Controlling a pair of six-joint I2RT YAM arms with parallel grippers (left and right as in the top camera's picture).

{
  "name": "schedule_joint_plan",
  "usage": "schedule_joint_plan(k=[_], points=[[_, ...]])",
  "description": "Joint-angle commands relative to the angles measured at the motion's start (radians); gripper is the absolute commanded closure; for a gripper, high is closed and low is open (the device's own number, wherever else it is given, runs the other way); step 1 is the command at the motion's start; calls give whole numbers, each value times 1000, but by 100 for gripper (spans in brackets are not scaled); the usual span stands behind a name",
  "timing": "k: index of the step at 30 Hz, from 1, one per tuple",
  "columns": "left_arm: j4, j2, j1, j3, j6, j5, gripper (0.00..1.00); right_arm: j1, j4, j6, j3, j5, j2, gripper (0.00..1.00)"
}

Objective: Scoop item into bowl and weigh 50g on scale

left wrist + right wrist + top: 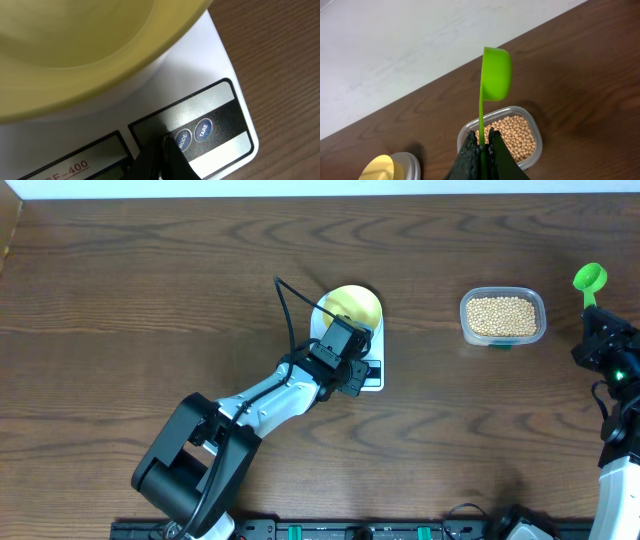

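The scale (377, 345) sat in the middle of the table (120, 280); the yellow bowl (352, 305) stood on top of it, and no beans showed in the part of the bowl that could be seen; so the scooping looked like it had not begun.

The left gripper (165, 143) hung over the front of the scale, with its fingers pinched tight together and holding nothing; the tip was right at the edge of the MODE button (183, 138), with the TARE button (203, 131) just beside that; I could not tell if the tip was pressing down.

The beans (502, 315) lay in a clear tub (538, 142), off to the right of the scale and well apart from it; the right gripper (484, 137) was farther from the scale than the tub was, so the right arm was the near one for the beans; the left arm was busy at the scale.

The right fingers were squeezed shut on the thin handle of the green scoop (496, 72); the handle ran straight out from the fingers, with the cup at the far end; from above the cup looked empty and sat past the tub, on the side away from the scale; so I think the cup had to come back toward the scale and dip down to reach the beans.
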Motion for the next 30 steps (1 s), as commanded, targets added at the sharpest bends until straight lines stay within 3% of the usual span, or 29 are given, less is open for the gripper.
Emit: schedule_joint_plan(k=[1,18,24,30], points=[[-50,97,9,-83,-13,-65,93,10,-2,-14,15,11,0,99],[-64,73,9,-87,-20,-65,93,10,-1,-14,15,11,0,99],[-64,-93,11,-61,-28,-65,93,10,-1,-14,15,11,0,99],[-64,-393,14,-61,-76,-65,93,10,-2,-13,15,11,0,99]])
